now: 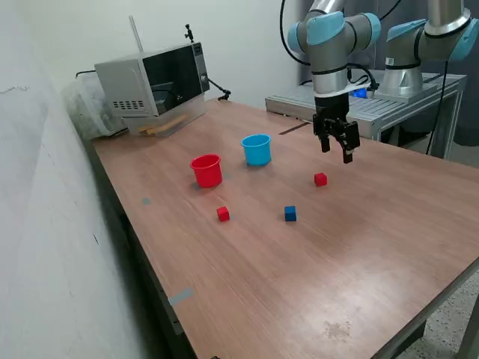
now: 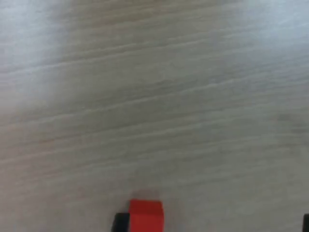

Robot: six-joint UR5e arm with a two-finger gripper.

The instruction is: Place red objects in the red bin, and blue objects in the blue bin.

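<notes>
my gripper hangs above the table with jaws apart, holding nothing. a red cube lies just below and slightly off my jaws, untouched. farther out sit a blue cube and a second red cube. beyond them stand the blue bin and the red bin, side by side.

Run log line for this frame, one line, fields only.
gripper: open, empty, above table | nearest: red cube | loose: red cube, blue cube | red bin, blue bin: upright
</notes>
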